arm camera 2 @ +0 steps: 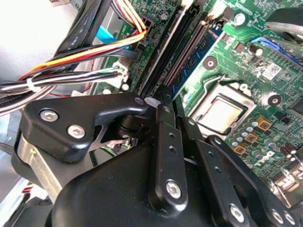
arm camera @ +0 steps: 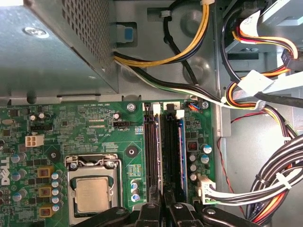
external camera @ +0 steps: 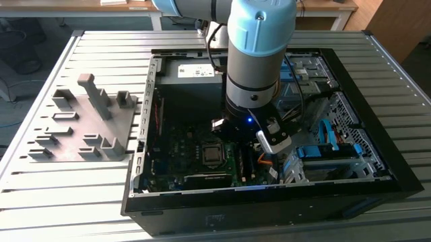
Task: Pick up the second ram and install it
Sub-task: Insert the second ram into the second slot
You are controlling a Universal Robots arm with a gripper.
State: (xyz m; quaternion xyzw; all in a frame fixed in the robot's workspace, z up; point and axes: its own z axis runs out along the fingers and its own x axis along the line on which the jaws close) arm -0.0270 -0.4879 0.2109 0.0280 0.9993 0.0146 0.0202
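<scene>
Fingers (arm camera 2: 166,116) nearly together over RAM slots (arm camera: 163,151)

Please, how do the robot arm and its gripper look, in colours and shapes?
The arm is a thick grey cylinder with a light blue joint cap, and black cables run alongside it. A small blue light glows at its black wrist. The gripper is matte black, built of flat linkage bars fastened with silver hex screws.
</scene>
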